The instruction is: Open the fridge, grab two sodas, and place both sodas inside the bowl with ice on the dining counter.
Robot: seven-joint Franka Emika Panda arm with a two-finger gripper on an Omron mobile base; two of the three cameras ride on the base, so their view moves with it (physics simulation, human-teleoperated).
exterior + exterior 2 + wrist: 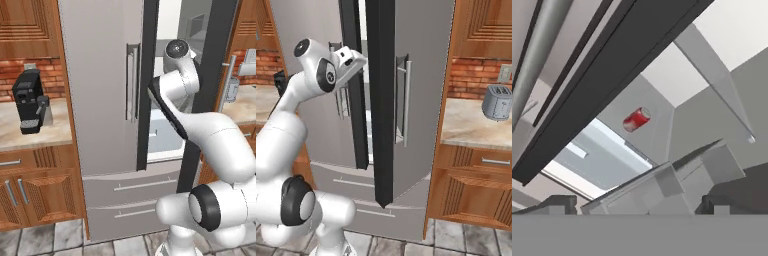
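Fridge (102,100): we see the right door (416,100) swung out toward us and the left door shut. The white interior shows through the gap in both base views.

Arm: we see it reaching up into the opening, wrist at about the height of the bar handles (132,82).

Claw (639,206): in the hand view the two dark tips (559,204) stand well apart with nothing between them, so we read it as open and empty. We cannot see the tips in either base view.

Red soda (636,119): standing upright on a grey shelf (619,160) deep in the fridge, well beyond the tips, near the back wall.

Second soda: we cannot find it in these pictures.

Bowl and dining surface: not in these pictures, so we can say nothing of where they stand.

Step, our judgement: door is open, still being pushed wider, nothing grasped yet.

Risk 1: the dark edge of the left door (612,75) runs close along the hand's path. A sideways drift could clip it.

Risk 2: the can stands upright and could tip over. A touch by one finger before the other closes could send it toward the back wall or off the shelf.

Risk 3: the hand is rolled relative to the shelf. We judge the tips may meet the can's ends, not its sides, and slip.

Risk 4: the open right door sits near the forearm. A wide withdrawal could knock it.
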